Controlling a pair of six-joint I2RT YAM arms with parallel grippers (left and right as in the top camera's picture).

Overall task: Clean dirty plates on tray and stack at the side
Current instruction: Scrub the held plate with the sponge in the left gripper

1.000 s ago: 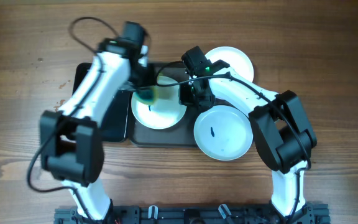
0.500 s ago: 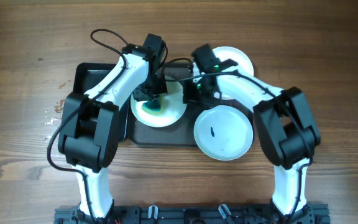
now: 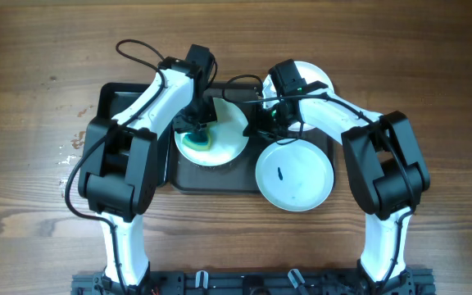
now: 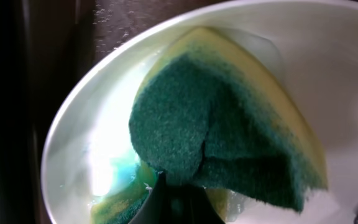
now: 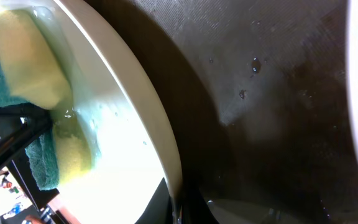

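Observation:
My left gripper is shut on a green and yellow sponge and presses it on a white plate on the dark grey tray. In the left wrist view the sponge lies folded on the wet plate, with blue-green water under it. My right gripper is shut on that plate's right rim. A second plate with a dark blue smear lies at the front right. A third plate lies at the back right, partly hidden by my right arm.
A smaller black tray adjoins the grey tray on the left. The wet tray floor shows in the right wrist view, with the sponge at the far side of the plate. Cables loop over the back of the tray.
My left gripper has come down with the sponge onto the plate and rubbed it slightly forward. My right gripper and the plate have hardly moved.

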